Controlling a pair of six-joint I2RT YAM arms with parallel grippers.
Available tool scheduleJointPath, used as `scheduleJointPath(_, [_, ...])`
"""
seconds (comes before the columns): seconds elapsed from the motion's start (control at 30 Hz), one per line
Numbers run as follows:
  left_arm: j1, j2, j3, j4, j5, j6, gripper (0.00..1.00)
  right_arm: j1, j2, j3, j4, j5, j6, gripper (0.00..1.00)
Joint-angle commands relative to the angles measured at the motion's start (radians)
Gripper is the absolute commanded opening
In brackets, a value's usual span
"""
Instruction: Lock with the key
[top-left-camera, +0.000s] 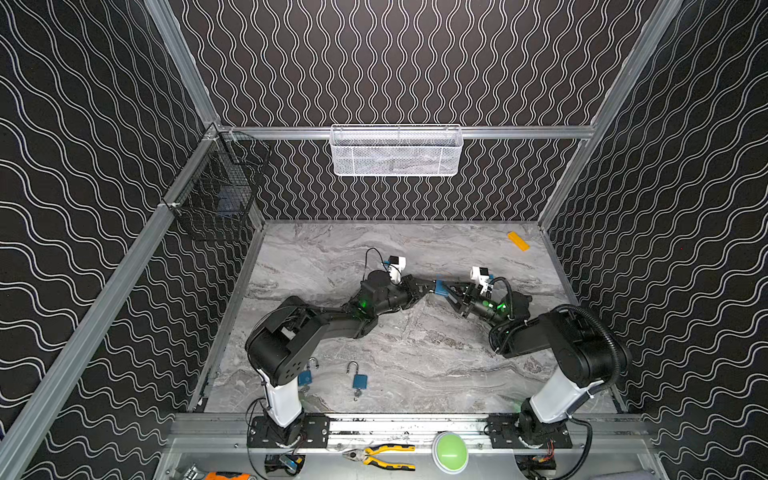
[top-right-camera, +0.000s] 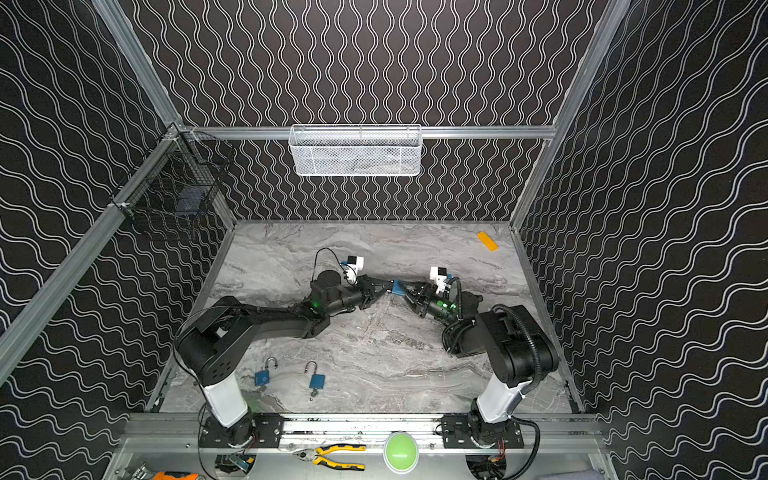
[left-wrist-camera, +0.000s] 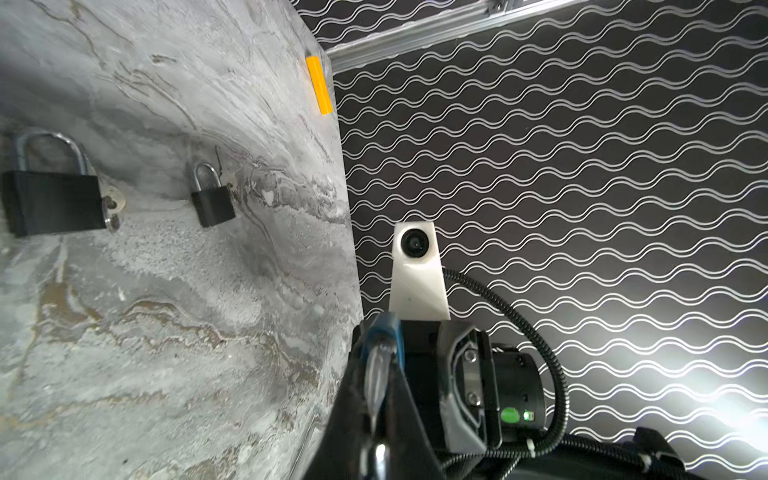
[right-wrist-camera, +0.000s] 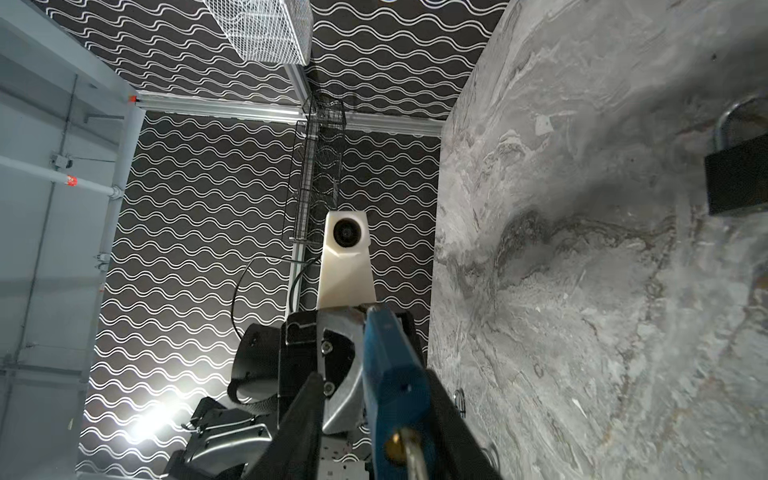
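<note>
Lock (right-wrist-camera: 395, 374): blue, brass-holed, hanging between your grippers | your left gripper (top-left-camera: 431, 289) pinching its shackle tight | right gripper (top-left-camera: 446, 291) straddling it loosely, part-open | spares (top-left-camera: 359, 380) lying well in front of left gripper.

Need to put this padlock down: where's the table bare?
Bare: front right, between the loose padlocks and the right arm's base; the far strip left of the yellow block. Crowded: the middle, where left gripper and right gripper meet.
</note>
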Motion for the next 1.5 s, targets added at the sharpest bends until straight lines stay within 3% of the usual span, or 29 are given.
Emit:
scheduleJointPath(0.0, [0.003,-0.009,-0.002,-0.034,0.027,0.027,0.0,-0.008,-0.005,-0.011,0.205,-0.046,0.015,0.38])
scheduleJointPath(0.57, [0.022,-0.02,-0.024,-0.02,0.026,0.021,0.0,-0.049,-0.01,-0.069,0.205,-0.031,-0.005,0.32])
scheduleJointPath(0.73, [0.023,-0.022,-0.028,-0.014,0.029,0.018,0.0,-0.051,-0.003,-0.068,0.205,-0.025,-0.003,0.24])
scheduleJointPath(1.03, [0.023,-0.018,-0.017,-0.025,0.044,0.021,0.0,-0.051,0.02,-0.064,0.209,-0.024,0.0,0.0])
scheduleJointPath(1.47, [0.104,-0.044,-0.002,-0.092,0.13,0.043,0.0,-0.058,0.01,-0.111,0.174,0.013,-0.061,0.0])
